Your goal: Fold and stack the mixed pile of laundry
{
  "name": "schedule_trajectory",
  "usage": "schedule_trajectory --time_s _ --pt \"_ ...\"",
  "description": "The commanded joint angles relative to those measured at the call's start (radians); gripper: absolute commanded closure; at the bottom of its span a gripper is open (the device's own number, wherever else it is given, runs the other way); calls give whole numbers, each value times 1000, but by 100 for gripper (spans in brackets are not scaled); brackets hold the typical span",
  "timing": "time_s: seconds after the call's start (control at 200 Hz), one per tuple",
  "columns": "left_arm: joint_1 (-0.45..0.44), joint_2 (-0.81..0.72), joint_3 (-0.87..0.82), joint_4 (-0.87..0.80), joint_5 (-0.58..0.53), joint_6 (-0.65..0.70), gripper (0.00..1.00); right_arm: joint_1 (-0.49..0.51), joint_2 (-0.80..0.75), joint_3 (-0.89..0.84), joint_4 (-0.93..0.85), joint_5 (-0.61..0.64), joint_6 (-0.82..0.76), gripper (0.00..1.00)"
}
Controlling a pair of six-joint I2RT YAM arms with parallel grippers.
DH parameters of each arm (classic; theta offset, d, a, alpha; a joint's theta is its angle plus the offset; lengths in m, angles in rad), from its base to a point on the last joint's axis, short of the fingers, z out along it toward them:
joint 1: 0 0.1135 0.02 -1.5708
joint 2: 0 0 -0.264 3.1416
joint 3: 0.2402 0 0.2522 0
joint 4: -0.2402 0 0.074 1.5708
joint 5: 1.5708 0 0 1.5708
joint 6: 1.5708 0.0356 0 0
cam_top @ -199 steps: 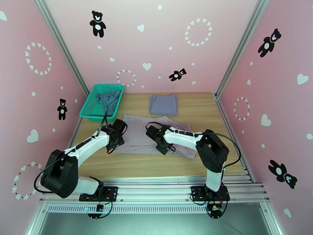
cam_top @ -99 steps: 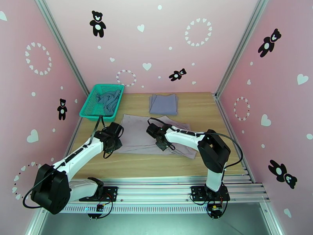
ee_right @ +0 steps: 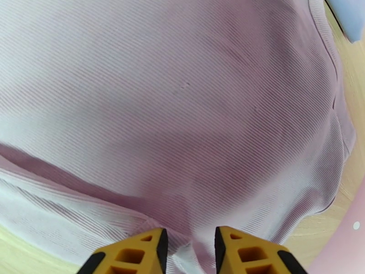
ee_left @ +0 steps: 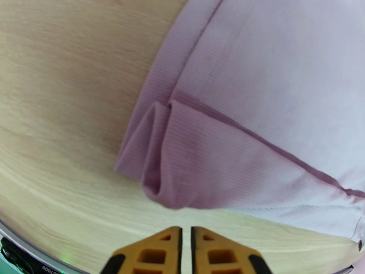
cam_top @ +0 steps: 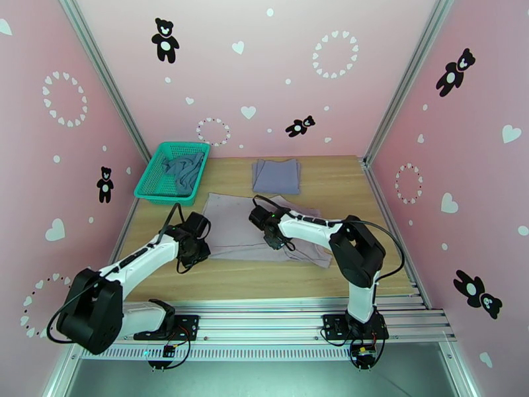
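The light wooden table (cam_top: pixel 344 193) carries the laundry. A pale mauve-grey ribbed cloth garment (cam_top: pixel 235 225) lies spread flat at its centre, between the two arms. At the far left sits a green mesh plastic basket (cam_top: pixel 151 173) with a crumpled dusty teal-blue top (cam_top: pixel 185 168) inside. A folded grey-lavender garment (cam_top: pixel 276 176) rests at the far middle, apart from the spread one.

In its wrist view the left gripper (ee_left: pixel 186 231) is clenched to a hairline slit. Its tips sit over bare wood, just short of the mauve garment's doubled-over corner (ee_left: pixel 159 179).

The right gripper (ee_right: pixel 189 236) has its jaws part open and is low over the middle of the same garment (ee_right: pixel 182 110). Fabric lies in the gap and looks loose rather than pinched, though contact is hard to judge.

From above, both sets of fingertips are hidden under the wrists.
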Motion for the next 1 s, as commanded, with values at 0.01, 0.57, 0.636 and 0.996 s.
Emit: schedule_trajectory --time_s 0.01,0.57,0.636,0.996 --pt "5 41 42 21 11 29 86 -4 22 20 0 -1 10 68" --pt "5 22 64 -10 -75 17 57 -10 22 -4 10 -19 9 69" --pt "5 42 66 0 -75 20 59 -11 21 -8 10 -19 9 69" --pt "5 69 73 -25 -130 31 70 -15 16 -26 13 -24 12 70"
